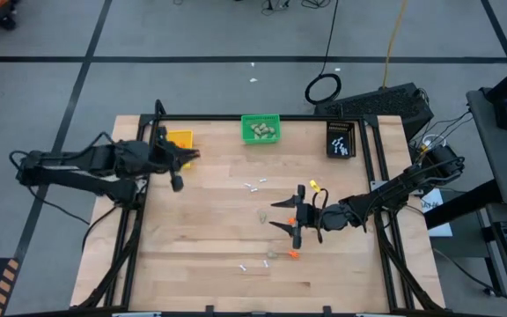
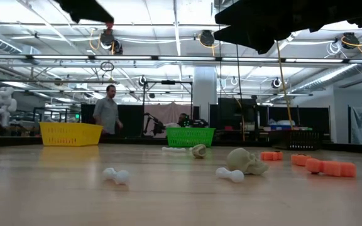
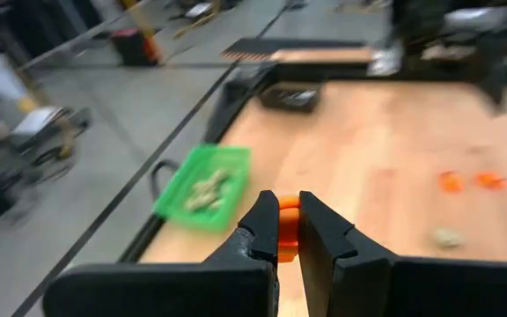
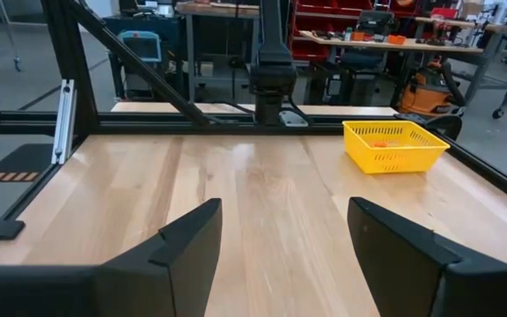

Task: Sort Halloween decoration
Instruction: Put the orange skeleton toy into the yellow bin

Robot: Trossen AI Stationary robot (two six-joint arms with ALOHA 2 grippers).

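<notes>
Small Halloween decoration pieces lie scattered on the wooden table: white sticks (image 1: 255, 186), beige lumps (image 1: 265, 216) and orange bits (image 1: 293, 254). The low view shows a beige skull-shaped lump (image 2: 247, 161) and orange bits (image 2: 322, 165) lying on the tabletop. My left gripper (image 1: 192, 155) hovers beside the yellow bin (image 1: 180, 139) at the far left, shut on an orange bit (image 3: 287, 220). My right gripper (image 1: 289, 216) stands open above the table's middle right, with nothing between its fingers (image 4: 192, 242). My left gripper pinches the orange bit (image 3: 287, 208) between its two fingertips; only a sliver of the bit shows between them. The fingers lie nearly level, pointing toward the table's right side. The bit is lifted clear of the table.
A green bin (image 1: 260, 129) holding beige lumps stands at the far middle edge, and a black bin (image 1: 341, 139) with white sticks at the far right. The yellow bin (image 4: 393, 143) holds orange bits. A person (image 2: 109, 113) stands in the room beyond the table.
</notes>
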